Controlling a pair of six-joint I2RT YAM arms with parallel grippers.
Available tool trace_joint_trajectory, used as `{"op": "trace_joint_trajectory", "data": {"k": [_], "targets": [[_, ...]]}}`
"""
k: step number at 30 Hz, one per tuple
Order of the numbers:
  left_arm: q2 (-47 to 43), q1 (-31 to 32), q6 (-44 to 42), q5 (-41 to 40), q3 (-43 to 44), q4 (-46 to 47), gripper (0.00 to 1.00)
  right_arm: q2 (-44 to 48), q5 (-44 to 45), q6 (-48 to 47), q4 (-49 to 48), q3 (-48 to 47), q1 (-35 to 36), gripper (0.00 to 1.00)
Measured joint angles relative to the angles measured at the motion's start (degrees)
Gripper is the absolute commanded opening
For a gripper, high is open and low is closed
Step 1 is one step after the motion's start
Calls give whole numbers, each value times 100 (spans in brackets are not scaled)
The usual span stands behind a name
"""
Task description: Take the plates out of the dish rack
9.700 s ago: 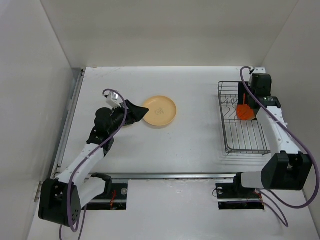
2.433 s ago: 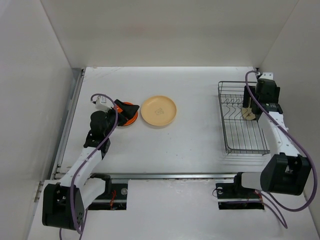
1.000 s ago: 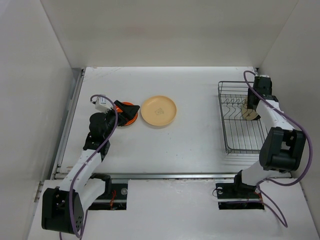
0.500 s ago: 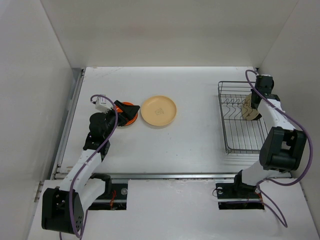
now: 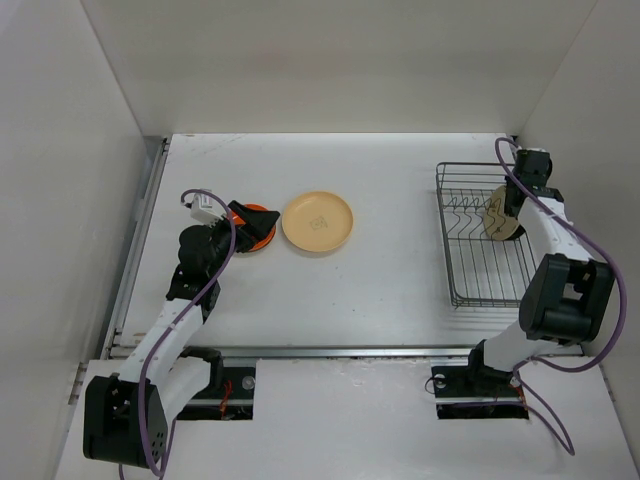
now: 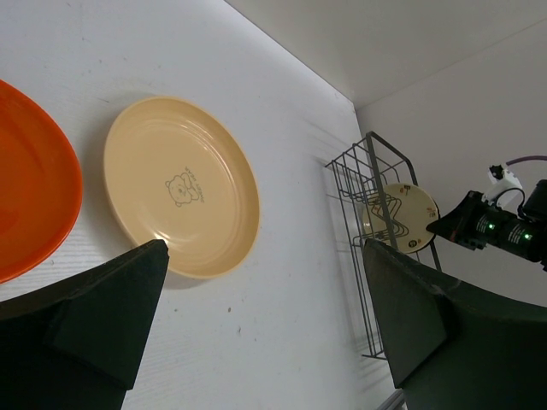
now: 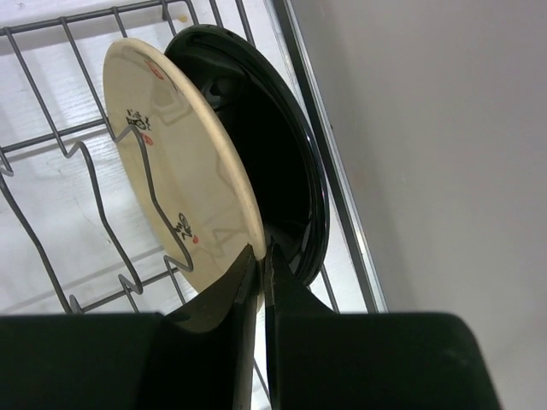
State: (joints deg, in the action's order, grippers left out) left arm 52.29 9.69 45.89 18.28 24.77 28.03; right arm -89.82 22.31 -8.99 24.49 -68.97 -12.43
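A beige plate with small dark and red marks stands on edge in the grey wire dish rack, at the rack's far right. My right gripper is shut on its upper rim, one finger on each face. A dark glossy round surface lies right behind it; I cannot tell whether that is a separate plate. A peach plate and an orange plate lie flat on the table at the left. My left gripper hangs open over the orange plate, holding nothing.
The right wall runs close along the rack's outer side. The peach plate lies just right of the orange one. The table's left edge has a metal rail.
My right gripper's jaws have closed onto the beige plate's rim, and the plate has shifted slightly in the rack. The left arm and the two flat plates have not moved.
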Motion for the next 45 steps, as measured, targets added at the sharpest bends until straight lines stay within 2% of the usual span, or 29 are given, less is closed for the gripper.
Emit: {"op": "trace_joint_trajectory", "data": {"k": [6,15,20,23,29,33,38,45], "targets": [[0,0,-26,0,0,2,97,308,-31,-2,-11,87,-7,0],[11,0,-44,61,-11,66,97,1923,157,4,-706,640,-37,0],[42,0,-46,372,-234,608,95,2778,-37,20,-1086,1005,-39,0],[221,35,-22,800,-415,1224,95,3088,-859,42,-1058,1014,-68,0],[1095,341,48,1818,-496,2564,91,2846,-3803,-96,-39,584,155,0],[1600,664,15,2402,-492,3045,90,2636,-5305,-409,748,470,498,0],[1773,1038,-269,2697,-297,3110,88,2509,-6314,-761,1471,341,815,0],[1784,1690,-894,2675,249,2796,87,2330,-6839,-979,1788,227,1346,0]]}}
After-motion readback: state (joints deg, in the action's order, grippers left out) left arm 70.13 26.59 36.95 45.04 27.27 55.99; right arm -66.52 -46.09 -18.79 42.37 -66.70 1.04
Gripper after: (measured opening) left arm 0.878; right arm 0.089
